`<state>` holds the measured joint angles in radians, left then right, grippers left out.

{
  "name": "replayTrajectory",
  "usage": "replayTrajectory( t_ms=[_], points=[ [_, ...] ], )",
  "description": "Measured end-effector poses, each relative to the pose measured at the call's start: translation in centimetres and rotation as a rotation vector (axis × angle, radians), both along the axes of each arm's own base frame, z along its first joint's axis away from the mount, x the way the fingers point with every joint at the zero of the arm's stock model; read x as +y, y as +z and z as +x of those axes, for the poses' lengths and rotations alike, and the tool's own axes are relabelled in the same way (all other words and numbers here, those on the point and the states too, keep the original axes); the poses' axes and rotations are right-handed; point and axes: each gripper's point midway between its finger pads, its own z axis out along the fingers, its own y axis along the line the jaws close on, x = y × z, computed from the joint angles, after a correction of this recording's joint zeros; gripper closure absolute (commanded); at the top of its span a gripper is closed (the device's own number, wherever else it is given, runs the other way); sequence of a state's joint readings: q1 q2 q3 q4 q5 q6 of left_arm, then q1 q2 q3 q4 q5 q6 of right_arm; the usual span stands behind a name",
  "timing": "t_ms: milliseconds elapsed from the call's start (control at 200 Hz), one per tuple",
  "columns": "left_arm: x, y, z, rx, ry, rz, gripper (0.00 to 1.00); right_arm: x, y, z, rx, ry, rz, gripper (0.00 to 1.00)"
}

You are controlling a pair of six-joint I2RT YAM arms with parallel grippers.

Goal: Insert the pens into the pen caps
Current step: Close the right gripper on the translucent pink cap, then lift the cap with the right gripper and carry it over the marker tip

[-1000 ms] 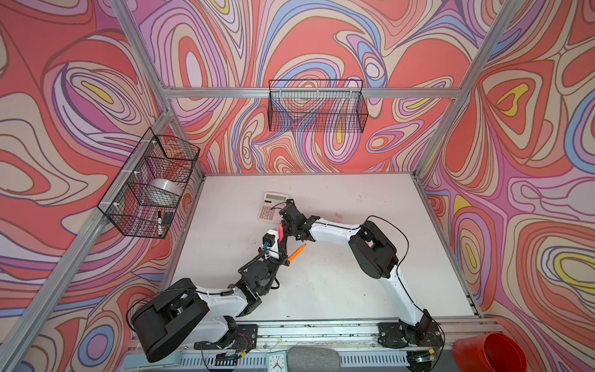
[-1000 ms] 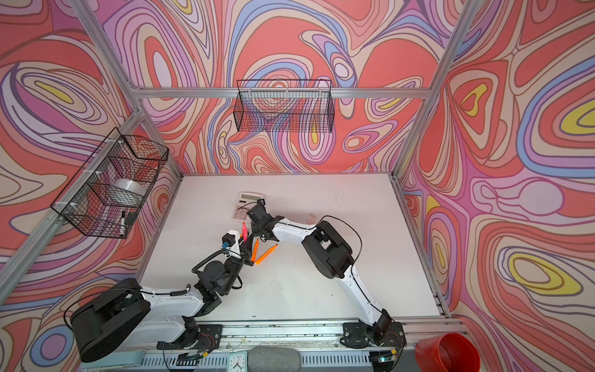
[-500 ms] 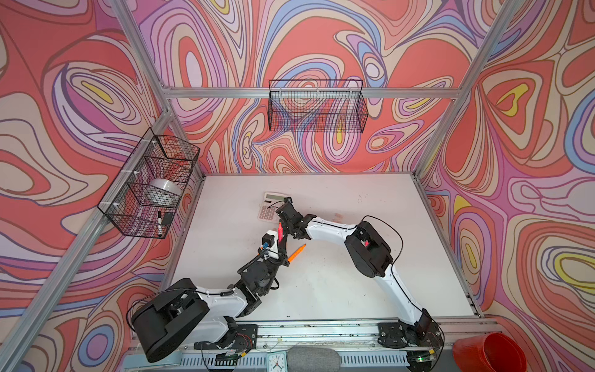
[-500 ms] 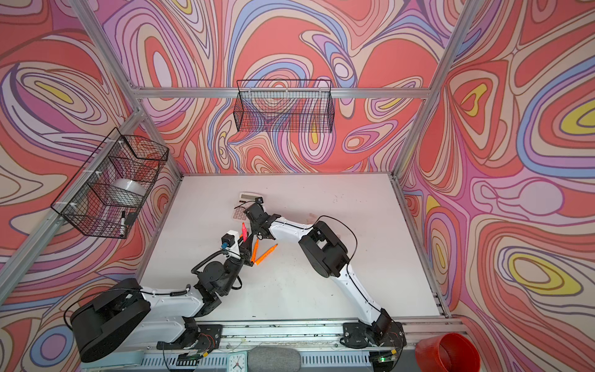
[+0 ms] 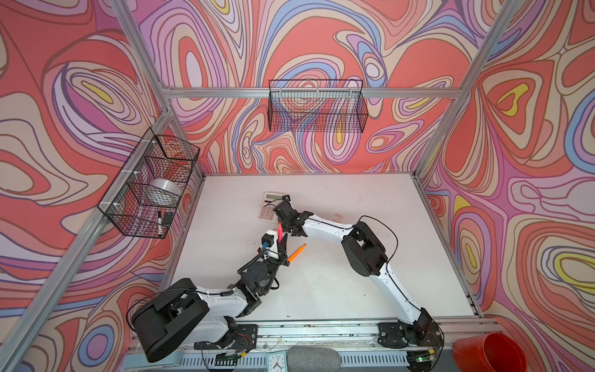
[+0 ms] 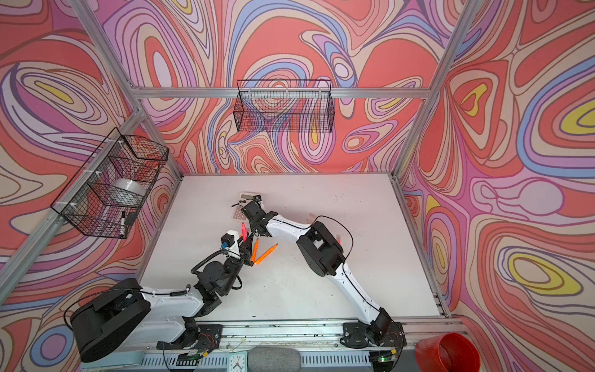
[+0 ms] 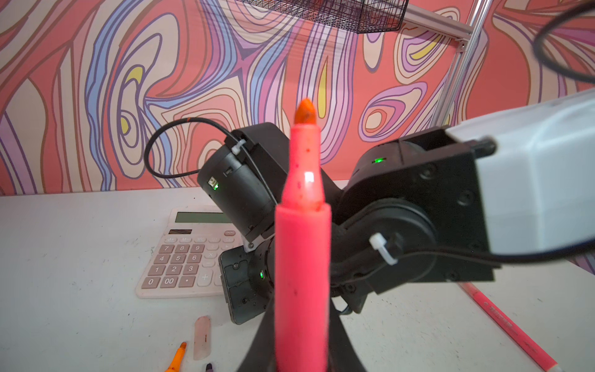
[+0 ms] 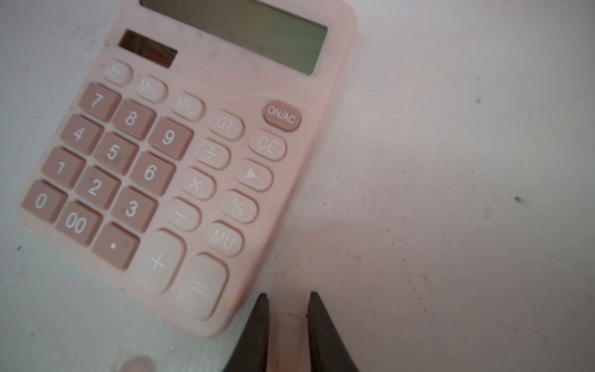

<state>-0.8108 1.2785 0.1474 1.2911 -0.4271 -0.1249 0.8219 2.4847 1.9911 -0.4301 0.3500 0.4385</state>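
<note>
My left gripper (image 5: pixel 280 245) (image 7: pixel 301 310) is shut on a pink-red pen (image 5: pixel 279 229) (image 6: pixel 243 230) (image 7: pixel 302 225), held upright with its orange-stained tip upward. Just behind it my right gripper (image 5: pixel 288 227) (image 8: pixel 286 294) points down at the table beside the calculator. Its jaws are shut on a pale pen cap (image 8: pixel 287 338) that fills the gap between them. Two orange pens (image 6: pixel 255 250) (image 6: pixel 266 253) lie beside my left gripper. Another cap (image 7: pixel 202 337) and another pink-red pen (image 7: pixel 508 325) lie on the table.
A pink calculator (image 5: pixel 268 210) (image 8: pixel 177 161) lies right next to my right gripper. Wire baskets hang on the left wall (image 5: pixel 151 190) and the back wall (image 5: pixel 317 109). A red cup (image 5: pixel 489 352) and a small clock (image 5: pixel 276 360) sit off the table's front edge.
My right gripper's jaws have narrowed onto the cap and the gripper has shifted slightly toward the calculator. My left gripper still holds the pink-red pen in the same place.
</note>
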Motion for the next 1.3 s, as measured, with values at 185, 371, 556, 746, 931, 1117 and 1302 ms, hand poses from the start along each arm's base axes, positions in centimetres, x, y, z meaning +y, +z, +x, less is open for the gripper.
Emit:
replayTrajectory(
  t_ms=[185,371,556,746,931,1117,1302],
  points=[
    [0.0,0.0,0.0,0.0,0.0,-0.001,1.0,0.0,0.0,0.0,0.006,0.006,-0.016,0.87],
    [0.0,0.0,0.0,0.0,-0.001,-0.002,1.0,0.0,0.0,0.0,0.006,0.012,-0.02,0.97],
    [-0.7,0.0,-0.3,-0.004,-0.041,0.015,1.0,-1.9,0.2,-1.3,0.029,0.011,-0.009,0.99],
    [-2.5,1.1,-0.8,-0.015,-0.143,0.023,1.0,-6.9,1.5,-4.0,0.089,-0.012,-0.029,1.0],
    [-3.2,2.3,-1.1,0.002,-0.188,-0.046,1.0,-11.1,10.4,-6.1,-0.026,-0.044,0.091,1.0],
    [-4.8,3.2,-1.2,0.048,-0.263,-0.084,1.0,-14.2,22.1,-10.2,-0.289,-0.007,0.361,1.0],
    [-6.7,2.3,-2.4,0.041,-0.39,-0.084,1.0,-16.1,26.9,-15.0,-0.487,0.124,0.568,1.0]
  ],
)
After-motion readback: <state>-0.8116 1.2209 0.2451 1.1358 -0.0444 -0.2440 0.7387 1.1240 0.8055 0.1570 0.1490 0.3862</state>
